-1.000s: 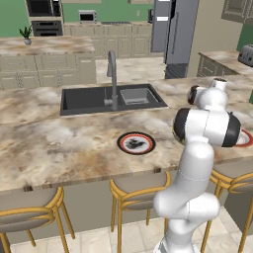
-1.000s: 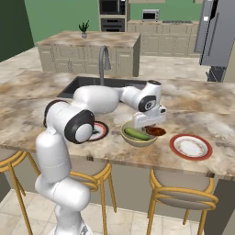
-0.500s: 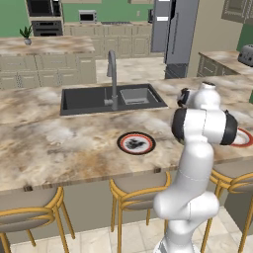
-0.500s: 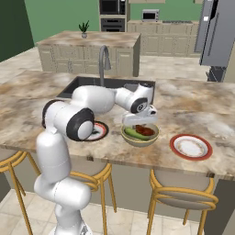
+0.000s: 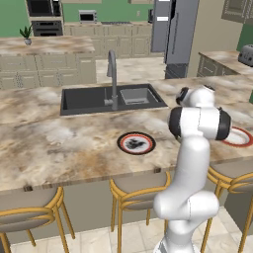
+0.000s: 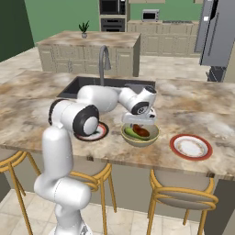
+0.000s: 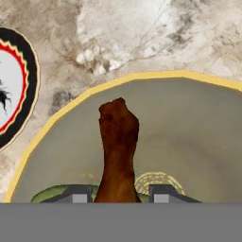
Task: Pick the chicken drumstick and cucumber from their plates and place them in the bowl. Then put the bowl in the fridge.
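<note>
The cream bowl (image 6: pixel 140 142) with its yellowish rim stands on the island counter between two red-rimmed plates. My gripper (image 6: pixel 137 123) hangs just above it, shut on the reddish-brown chicken drumstick (image 6: pixel 143 132), whose far end dips into the bowl. The light-green cucumber (image 6: pixel 131 133) lies inside the bowl. In the hand view the drumstick (image 7: pixel 118 142) runs out from between my fingertips, my gripper (image 7: pixel 118 194) is over the bowl (image 7: pixel 189 142), and the cucumber (image 7: pixel 47 194) peeks out at the lower left. The dark-centred plate (image 5: pixel 136 143) and the plain plate (image 6: pixel 191 147) are bare. The steel fridge (image 5: pixel 173 29) stands far behind.
A black sink (image 5: pixel 113 98) with a tall faucet (image 5: pixel 112 74) sits behind the plates. Stools (image 6: pixel 183 195) line the counter's near edge. A second counter (image 6: pixel 89 41) holds a potted plant. The patterned plate (image 7: pixel 14 80) lies left of the bowl in the hand view.
My gripper has drifted a little to the left over the bowl and sunk slightly, still holding the drumstick. Bowl, cucumber and plates have stayed put.
</note>
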Robot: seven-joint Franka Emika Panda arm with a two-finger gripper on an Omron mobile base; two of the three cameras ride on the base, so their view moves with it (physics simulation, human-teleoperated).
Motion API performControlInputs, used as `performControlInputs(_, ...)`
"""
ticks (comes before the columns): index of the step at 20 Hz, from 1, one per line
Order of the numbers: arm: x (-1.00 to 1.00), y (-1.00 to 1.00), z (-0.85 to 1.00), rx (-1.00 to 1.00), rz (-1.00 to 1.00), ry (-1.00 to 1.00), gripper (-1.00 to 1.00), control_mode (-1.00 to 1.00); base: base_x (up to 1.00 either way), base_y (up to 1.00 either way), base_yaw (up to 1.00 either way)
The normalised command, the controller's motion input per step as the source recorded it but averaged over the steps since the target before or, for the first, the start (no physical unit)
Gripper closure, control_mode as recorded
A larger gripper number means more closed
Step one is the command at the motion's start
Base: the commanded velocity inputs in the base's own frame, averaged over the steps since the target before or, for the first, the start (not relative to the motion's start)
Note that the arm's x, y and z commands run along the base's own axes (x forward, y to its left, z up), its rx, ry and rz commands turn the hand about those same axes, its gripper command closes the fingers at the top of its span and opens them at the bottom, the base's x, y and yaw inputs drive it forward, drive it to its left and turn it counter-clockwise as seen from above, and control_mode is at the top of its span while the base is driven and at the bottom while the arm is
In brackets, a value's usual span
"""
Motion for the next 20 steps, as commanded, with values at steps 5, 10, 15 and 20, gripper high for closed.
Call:
performControlInputs(5, 0.16, 0.01, -0.14, 0.11, -0.05, -0.09, 1.0, -1.0, 0.0, 0.0, 0.0)
performControlInputs(10, 0.12, 0.0, -0.21, 0.03, -0.02, -0.12, 1.0, -1.0, 0.0, 0.0, 0.0)
performControlInputs(15, -0.02, 0.0, -0.17, 0.0, -0.03, -0.13, -1.0, -1.0, 0.0, 0.0, 0.0)
performControlInputs(20, -0.19, 0.0, -0.1, 0.0, -0.04, -0.11, -1.0, -1.0, 0.0, 0.0, 0.0)
